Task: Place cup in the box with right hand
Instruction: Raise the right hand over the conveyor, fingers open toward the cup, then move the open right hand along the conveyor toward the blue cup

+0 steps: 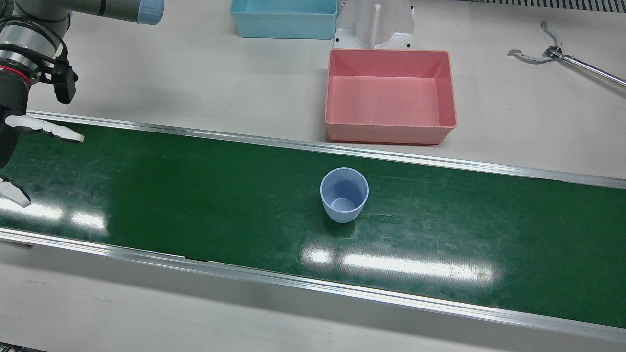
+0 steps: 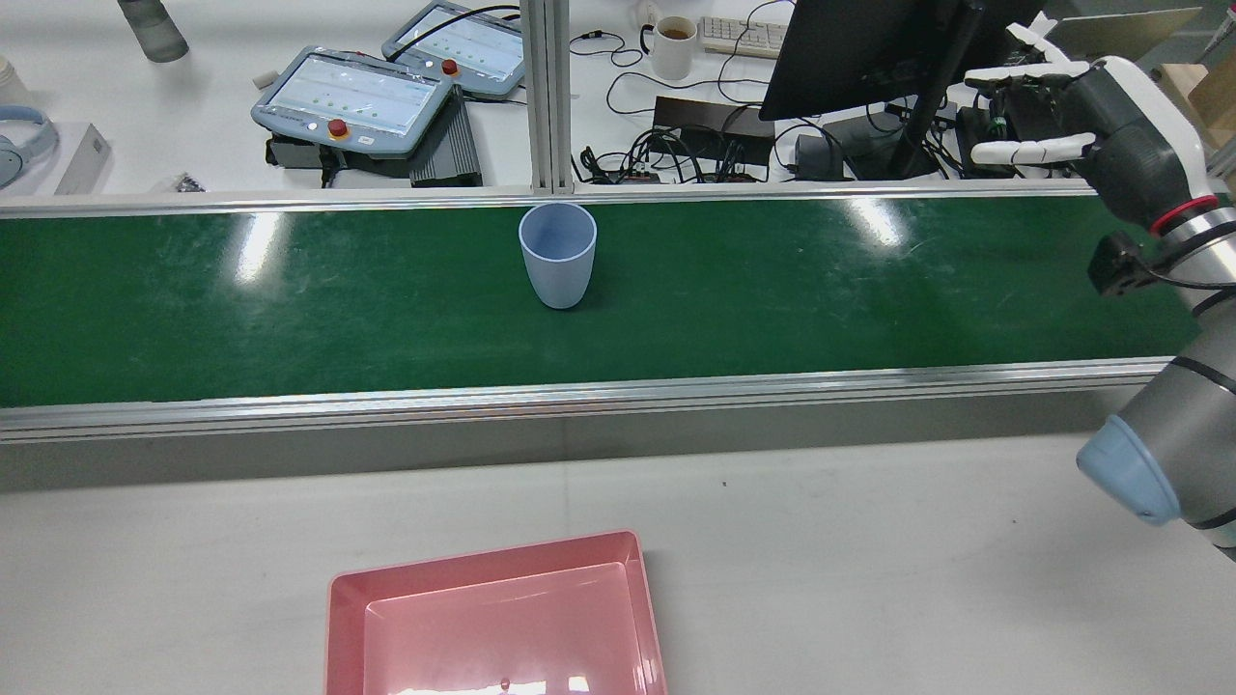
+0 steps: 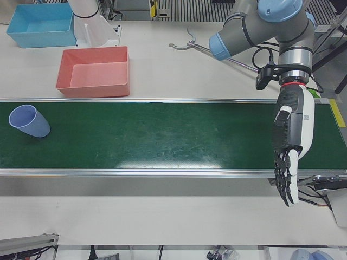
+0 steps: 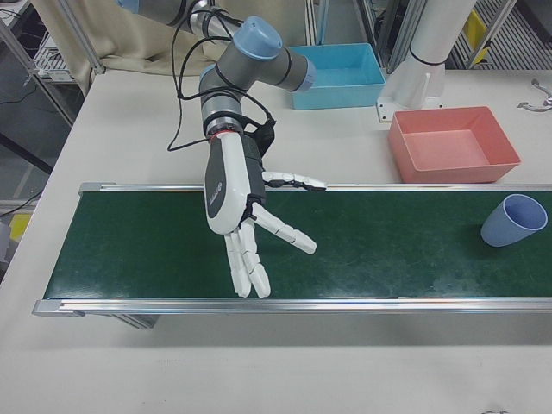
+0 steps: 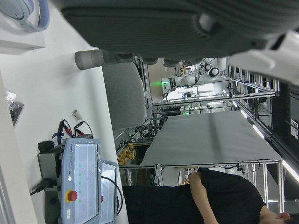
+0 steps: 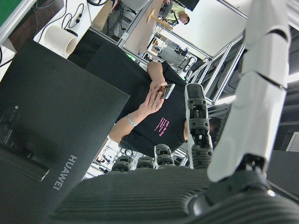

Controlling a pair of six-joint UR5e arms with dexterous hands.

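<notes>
White fingers [image 4: 259,237] of the right hand [image 4: 235,194] are spread wide apart and hold nothing; the hand is empty and fully extended. In the right-front view it hangs over the green belt [image 4: 388,250] near that belt's left end, fingertips pointing down toward the near rail, with one finger [image 4: 293,180] stretched sideways along the far rail. The right arm [image 4: 250,56] rises behind it to a blue-capped elbow. In the rear view the same hand [image 2: 1091,116] sits above the far right end of the belt.

Fingers [image 3: 286,176] of the left hand [image 3: 291,135] are straight, close together and hold nothing. In the left-front view that hand hangs over the right end of the belt, its fingertips reaching past the near rail. The left arm [image 3: 271,27] bends above it.

The cup [image 1: 344,194] is pale blue, upright and empty. It stands alone on the belt [image 1: 195,195], about midway along its length in the front view, well apart from both hands. In the rear view the cup [image 2: 557,254] sits nearer the belt's far rail than its near one.

The pink box [image 1: 390,96] is empty and rests on the pale table [image 1: 195,73], just beside the belt's rail on the robot's side, slightly right of the cup in the front view. A light blue box [image 1: 284,18] stands further back, next to a white pedestal [image 1: 375,24]. A metal grabber tool [image 1: 557,53] lies on the table toward the right edge.
</notes>
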